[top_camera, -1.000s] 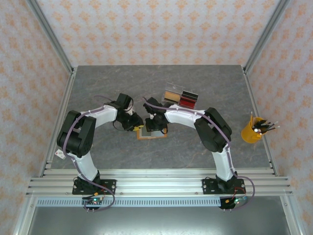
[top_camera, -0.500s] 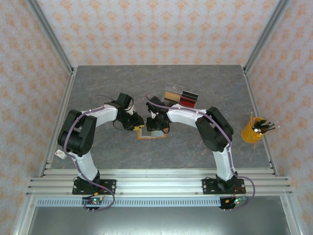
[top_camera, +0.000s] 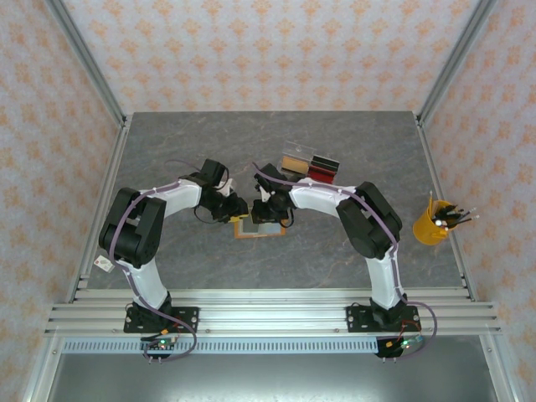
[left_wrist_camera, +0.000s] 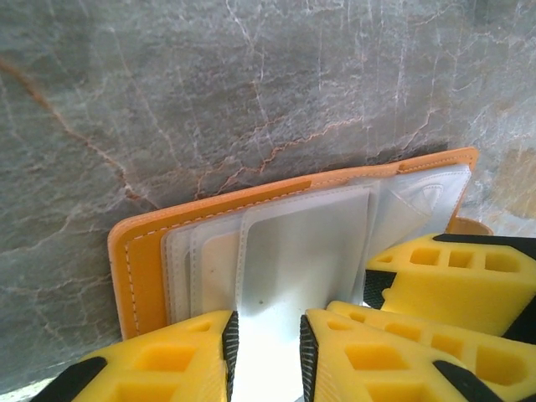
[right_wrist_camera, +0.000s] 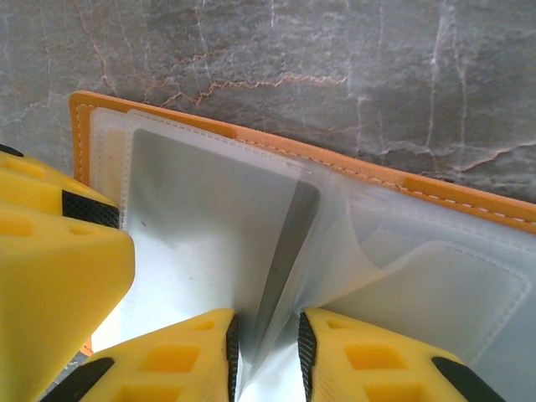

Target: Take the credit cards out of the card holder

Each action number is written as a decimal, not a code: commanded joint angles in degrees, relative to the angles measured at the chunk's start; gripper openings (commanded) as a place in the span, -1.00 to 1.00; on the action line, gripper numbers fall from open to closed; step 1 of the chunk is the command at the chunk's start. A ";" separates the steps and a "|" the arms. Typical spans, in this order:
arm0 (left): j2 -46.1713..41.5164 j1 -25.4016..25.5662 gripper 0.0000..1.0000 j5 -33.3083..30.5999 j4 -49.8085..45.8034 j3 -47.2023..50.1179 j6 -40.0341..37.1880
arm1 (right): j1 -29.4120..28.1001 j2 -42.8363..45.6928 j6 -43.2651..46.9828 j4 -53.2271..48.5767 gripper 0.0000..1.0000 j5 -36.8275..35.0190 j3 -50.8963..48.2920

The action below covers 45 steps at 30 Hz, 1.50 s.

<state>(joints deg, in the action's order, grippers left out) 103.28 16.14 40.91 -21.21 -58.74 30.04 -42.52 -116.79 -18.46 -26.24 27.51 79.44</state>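
Card pull: L+R both on card holder (top_camera: pixel 260 236), open flat betw. the arms.
L gripper (left_wrist_camera: pixel 266 352) jaws narrow, astride pale credit card (left_wrist_camera: pixel 293 251); R gripper (right_wrist_camera: pixel 268 352) narrow, astride lifted clear sleeve (right_wrist_camera: pixel 289 226); real clamp on either: can't tell. Rec: R pins sleeve, L draws card straight out, slow, holder kept down.

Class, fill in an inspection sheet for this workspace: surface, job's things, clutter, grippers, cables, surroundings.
Surface: grey marbled table.
Job's things: orange card holder lying open; pale credit cards among its clear sleeves.
Clutter: clear case of blocks; yellow cup of pens.
Grippers: left gripper and right gripper both at the sleeves, jaws narrowly apart; grip unclear.
Cables: purple cables along both arms.
Surroundings: patterned walls, aluminium rails.
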 commanded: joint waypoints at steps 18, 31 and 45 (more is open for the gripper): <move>1.72 0.90 -0.40 -7.33 -2.54 0.03 -3.70 | -0.02 -5.05 -0.68 -5.09 -0.61 -7.06 -2.02; 4.15 2.81 -0.39 -6.18 -2.80 -1.35 -4.11 | -0.01 -6.29 -0.66 -4.52 -0.68 -7.42 -2.51; 3.03 2.90 -0.85 -6.52 -2.23 -2.34 -4.55 | -0.02 -2.86 -0.27 -2.15 -0.69 -4.00 -2.72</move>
<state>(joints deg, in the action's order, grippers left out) 104.73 17.63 36.53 -23.42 -60.80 26.74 -42.52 -116.88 -18.90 -26.48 26.48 79.40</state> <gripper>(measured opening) 0.092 0.158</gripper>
